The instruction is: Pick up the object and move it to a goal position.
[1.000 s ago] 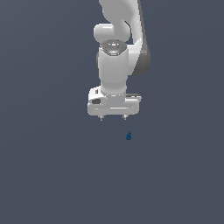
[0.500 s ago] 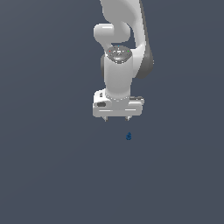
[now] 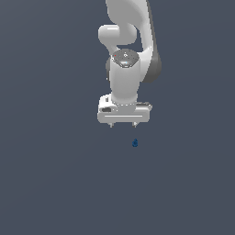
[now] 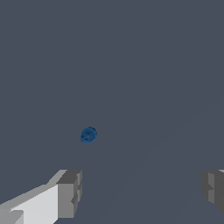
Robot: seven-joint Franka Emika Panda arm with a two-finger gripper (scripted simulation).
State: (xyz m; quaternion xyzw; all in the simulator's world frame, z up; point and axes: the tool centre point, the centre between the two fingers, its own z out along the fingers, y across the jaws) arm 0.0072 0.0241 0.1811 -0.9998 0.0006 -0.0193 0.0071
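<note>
Pincer (image 3: 123, 125) spread wide, seemingly lower, nearer obj (image 3: 135, 143).

The arm (image 3: 126, 78) is white with a dark grey band behind its wrist. The jaws have grey fingertips (image 4: 70, 192). The object (image 3: 135, 143) is dark blue, mottled with lighter blue, on a plain slate-grey ground (image 3: 46, 174).
</note>
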